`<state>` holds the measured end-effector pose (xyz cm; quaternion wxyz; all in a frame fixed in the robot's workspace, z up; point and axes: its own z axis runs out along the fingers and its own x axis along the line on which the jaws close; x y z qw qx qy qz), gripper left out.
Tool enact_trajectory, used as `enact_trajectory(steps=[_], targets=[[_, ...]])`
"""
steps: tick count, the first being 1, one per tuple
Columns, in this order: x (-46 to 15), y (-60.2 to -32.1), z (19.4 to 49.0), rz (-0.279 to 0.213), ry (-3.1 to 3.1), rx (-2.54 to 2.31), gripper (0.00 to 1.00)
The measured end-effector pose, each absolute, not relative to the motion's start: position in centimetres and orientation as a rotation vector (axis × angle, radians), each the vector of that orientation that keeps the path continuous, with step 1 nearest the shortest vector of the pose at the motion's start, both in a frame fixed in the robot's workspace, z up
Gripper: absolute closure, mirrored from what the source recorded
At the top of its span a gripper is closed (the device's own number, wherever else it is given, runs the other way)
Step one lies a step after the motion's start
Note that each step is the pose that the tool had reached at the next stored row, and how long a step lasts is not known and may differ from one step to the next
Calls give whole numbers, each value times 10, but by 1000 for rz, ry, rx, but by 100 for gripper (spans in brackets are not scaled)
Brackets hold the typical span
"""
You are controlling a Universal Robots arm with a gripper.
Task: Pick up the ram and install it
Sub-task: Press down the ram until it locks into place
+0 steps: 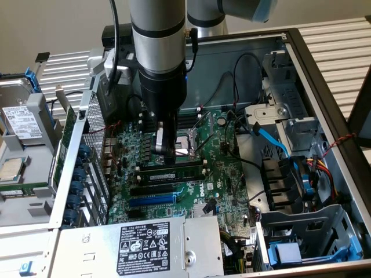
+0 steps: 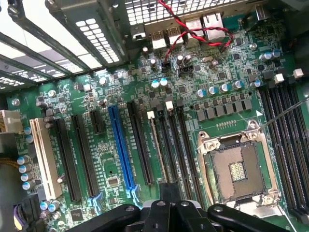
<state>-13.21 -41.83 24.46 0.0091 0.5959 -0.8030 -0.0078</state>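
1. The gripper point(image 1: 167, 152) hangs straight down over the middle of the motherboard point(image 1: 223, 174), its jaws drawn fully together and empty.
2. The ram point(image 1: 171, 169) stands on edge in one of the black memory slots point(image 2: 176, 145), between the CPU socket point(image 1: 188, 147) and the blue expansion slot point(image 1: 152, 200). It is well in from every edge of the board.
3. The step in hand looks like seating. The closed fingertips sit directly over the stick's top edge, close to the end nearest the socket.
4. To do this well, the push should probably run straight down along the slot's plane, without leaning toward the socket's bare contacts.
5. Pressure near one end risks tipping the stick, so both ends likely need equal travel until the white end clips point(image 2: 151, 114) stand upright against it.
6. In the wrist view the ram point(image 2: 157, 147) shows only as a thin pale line, so its depth in the slot cannot be judged.
7. The gripper point(image 2: 170, 193) covers the stick's near end in that view, and the clip there is hidden.
8. Whether the fingertips touch the ram or hover just above it cannot be told.
9. The arm blocks part of the board behind it in the exterior view.
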Motion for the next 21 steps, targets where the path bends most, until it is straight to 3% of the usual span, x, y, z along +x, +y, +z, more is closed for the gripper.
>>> enact_trajectory(steps=[21], targets=[[-132,-418,244,-29,-2784,1422,89]])
